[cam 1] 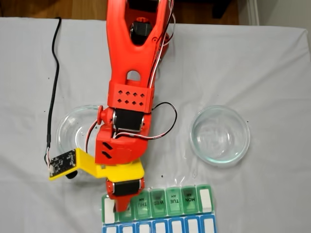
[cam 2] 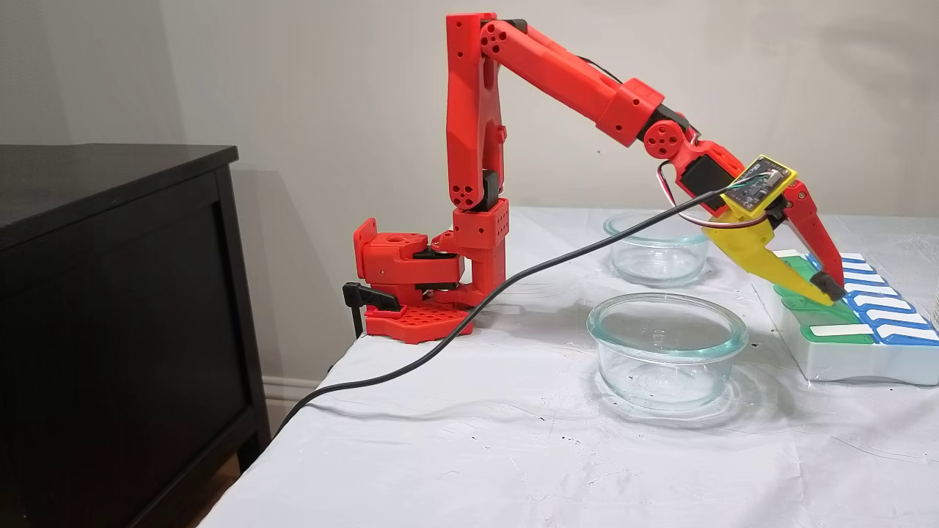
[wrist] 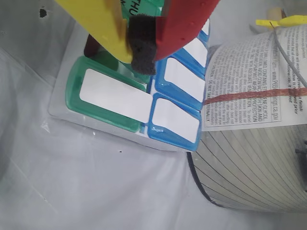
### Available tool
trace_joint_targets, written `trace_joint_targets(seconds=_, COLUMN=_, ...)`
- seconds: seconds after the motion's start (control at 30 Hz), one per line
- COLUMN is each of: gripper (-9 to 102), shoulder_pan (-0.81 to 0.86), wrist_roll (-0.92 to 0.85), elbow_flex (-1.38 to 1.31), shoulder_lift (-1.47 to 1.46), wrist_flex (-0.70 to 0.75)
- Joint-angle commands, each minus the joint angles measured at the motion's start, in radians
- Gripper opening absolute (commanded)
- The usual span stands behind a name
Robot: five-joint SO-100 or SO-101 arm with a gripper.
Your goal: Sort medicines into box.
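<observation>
Your gripper (wrist: 141, 45), its foam-padded tips pressed together, hovers over the box (cam 1: 182, 199) at the table's near edge in a fixed view; no medicines visible, likely light, slippery, roll-prone.

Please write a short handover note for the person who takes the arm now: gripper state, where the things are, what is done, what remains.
Gripper: tips closed together over the pill organizer, above its green row near the THU lid; whether a ball is between them cannot be seen.
Two glass dishes stand on the white cloth; no balls visible in them.
Done: cannot be confirmed; the cell contents are hidden.
Left: check the cells, then lift the arm clear.
</observation>
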Motion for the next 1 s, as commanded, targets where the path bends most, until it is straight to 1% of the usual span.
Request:
trace_joint_targets(seconds=0.0, gripper=0, shoulder_pan=-0.026, wrist_roll=-0.031, elbow_flex=-0.103, shoulder_lift=0.029, wrist_flex=0.127)
trace_joint_targets(seconds=0.1, gripper=0, shoulder_pan=-0.038, wrist_roll=-0.044, elbow_flex=-0.094, shoulder_lift=0.034, wrist_flex=0.195)
trace_joint_targets(seconds=0.43, gripper=0, shoulder_pan=-0.028, wrist_roll=-0.015, elbow_flex=-0.123, shoulder_lift=-0.063, wrist_flex=0.213)
trace_joint_targets(seconds=0.6, gripper=0, shoulder_pan=-0.021, wrist_roll=0.006, elbow_flex=-0.124, shoulder_lift=-0.101, wrist_flex=0.241)
trace_joint_targets(seconds=0.97, gripper=0, shoulder_pan=-0.018, wrist_roll=-0.012, elbow_flex=-0.149, shoulder_lift=-0.172, wrist_flex=0.325)
